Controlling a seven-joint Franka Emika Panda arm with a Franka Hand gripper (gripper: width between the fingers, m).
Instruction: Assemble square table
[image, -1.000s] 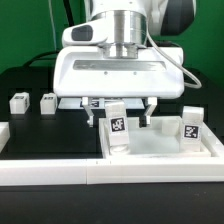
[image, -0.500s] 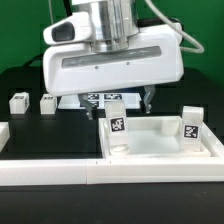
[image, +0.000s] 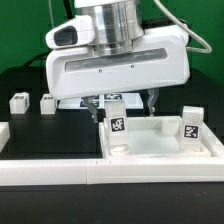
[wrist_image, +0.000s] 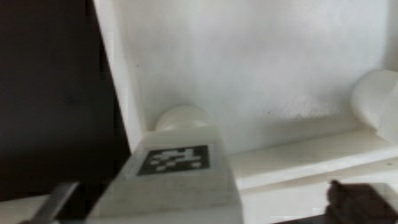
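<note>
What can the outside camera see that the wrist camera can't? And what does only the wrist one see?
Only the exterior view shows two loose leg blocks lying outside the table top, another leg standing in its corner on the exterior view's right, and the white rails in front. Only the wrist view shows, close up, where the leg's foot meets the top's floor. Both show the tagged leg standing in the white table top, with the open tool around it.
</note>
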